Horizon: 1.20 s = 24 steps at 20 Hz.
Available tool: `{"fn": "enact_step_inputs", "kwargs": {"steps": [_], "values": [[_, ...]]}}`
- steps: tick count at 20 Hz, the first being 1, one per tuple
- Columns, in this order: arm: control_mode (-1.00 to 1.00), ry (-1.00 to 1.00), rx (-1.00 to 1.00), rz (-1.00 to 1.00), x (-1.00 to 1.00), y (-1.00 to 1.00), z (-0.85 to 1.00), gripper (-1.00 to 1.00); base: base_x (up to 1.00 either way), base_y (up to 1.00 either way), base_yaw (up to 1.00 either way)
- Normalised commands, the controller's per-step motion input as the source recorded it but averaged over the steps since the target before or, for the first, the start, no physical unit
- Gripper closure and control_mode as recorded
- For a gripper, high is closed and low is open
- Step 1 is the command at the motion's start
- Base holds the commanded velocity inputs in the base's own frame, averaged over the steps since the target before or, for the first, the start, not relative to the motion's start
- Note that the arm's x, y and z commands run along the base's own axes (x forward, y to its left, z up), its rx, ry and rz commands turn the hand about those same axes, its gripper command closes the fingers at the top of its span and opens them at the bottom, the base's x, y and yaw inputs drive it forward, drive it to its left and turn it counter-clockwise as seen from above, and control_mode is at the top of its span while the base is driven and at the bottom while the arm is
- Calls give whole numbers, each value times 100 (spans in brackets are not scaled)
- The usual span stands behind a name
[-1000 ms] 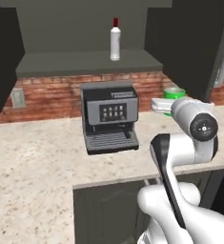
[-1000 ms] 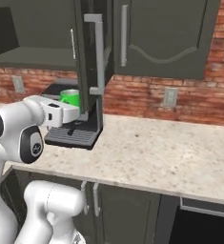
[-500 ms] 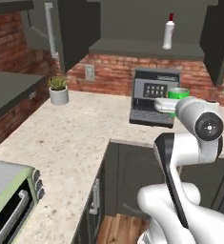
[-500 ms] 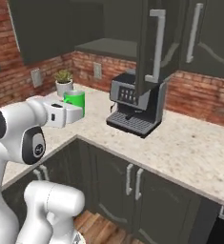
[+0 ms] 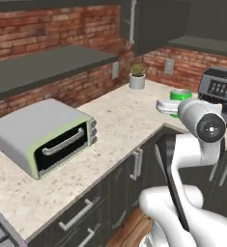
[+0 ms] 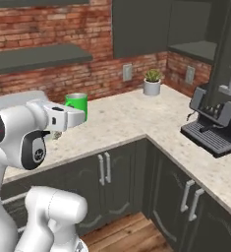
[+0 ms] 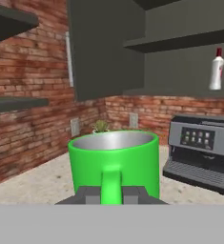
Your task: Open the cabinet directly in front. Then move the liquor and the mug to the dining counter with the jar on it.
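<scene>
Toaster oven [image 5: 45,137] far left. Mug [image 7: 114,162] mid-air over the worktop, gripper [image 7: 112,194] clamped on its handle. Liquor [image 7: 217,69] on cabinet shelf, right. Risk: thin handle grip, mug cd swing or slip w/ base turning.

The green mug [image 7: 114,162] sits at 6 o'clock, upright, its handle facing the camera and caught between the two dark fingertips [image 7: 87,195] of the end effector [image 7: 111,195], which is closed on that handle. Its grey inside is visible from above. At 3 o'clock a black and grey coffee machine [image 7: 199,151] stands on the speckled beige counter [image 7: 32,183]. At 2 o'clock the liquor [image 7: 217,69] stands upright on the lower shelf of the open cabinet [image 7: 180,47]. A small potted plant [image 7: 101,126] peeks just behind the mug's rim, near the red brick wall [image 7: 27,119].
</scene>
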Motion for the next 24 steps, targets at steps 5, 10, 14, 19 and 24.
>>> {"fn": "enact_step_inputs", "kwargs": {"steps": [5,10,14,19,24], "values": [[100,0,0,0,0,0,0,100,-88,-29,72],[100,0,0,0,0,0,0,100,-87,-34,73],[100,0,0,0,0,0,0,100,-88,-22,74],[100,0,0,0,0,0,0,100,-77,-4,75],[100,0,0,0,0,0,0,100,-50,4,73]]}}
